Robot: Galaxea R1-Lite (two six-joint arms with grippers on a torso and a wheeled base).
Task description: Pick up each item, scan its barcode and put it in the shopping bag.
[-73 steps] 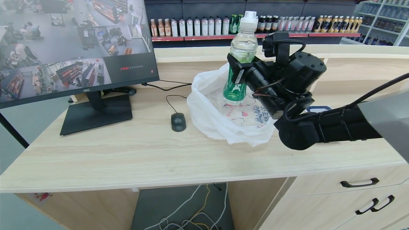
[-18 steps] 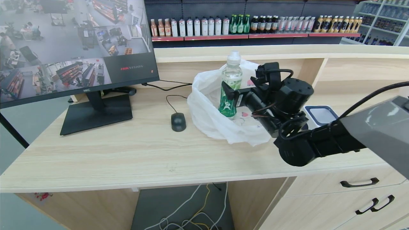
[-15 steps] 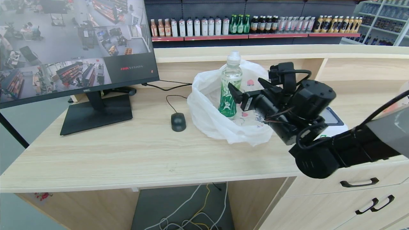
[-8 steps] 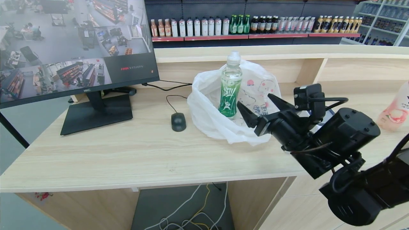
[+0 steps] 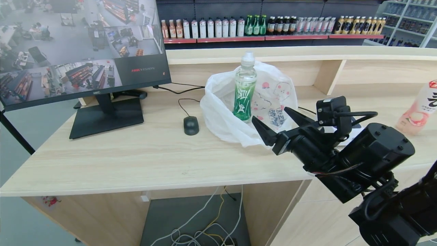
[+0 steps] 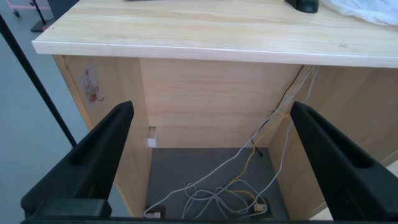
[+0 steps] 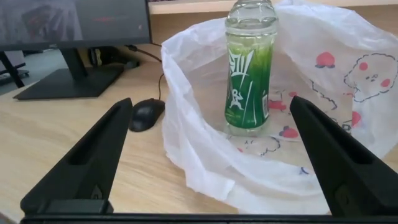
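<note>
Counter (image 5: 136,160), pale wood, seen from the near side. Shopping bag (image 5: 218,112), thin white plastic with cartoon print, sits mid-counter toward the far side, mouth open upward. Green-labelled bottle (image 5: 244,90) stands upright inside it, white cap above the bag's rim, touching nothing but the bag.

Right gripper (image 5: 269,113) hangs just near-right of the bag, fingers spread wide and holding nothing, pointed at the bag. The bag's near wall lies between the fingertips and the bottle. In the right wrist view the bottle (image 7: 249,74) stands centred between the spread fingers of the gripper (image 7: 211,102), well clear of both.

Left gripper (image 6: 211,109) is low, in front of the counter's near edge, fingers also spread wide, nothing between them. Beyond it, loose cables (image 6: 236,180) trail in the knee space under the counter.

Around: black mouse (image 5: 191,125) just left of the bag, its cord running to the far side. Monitor (image 5: 78,51) on a black stand at far left. Pink bottle (image 5: 418,109) at far right, cut by the frame edge. A flat white and dark device (image 5: 355,123) right of the bag, mostly hidden behind the right arm. Shelf of drink bottles (image 5: 273,25) along the far wall.
</note>
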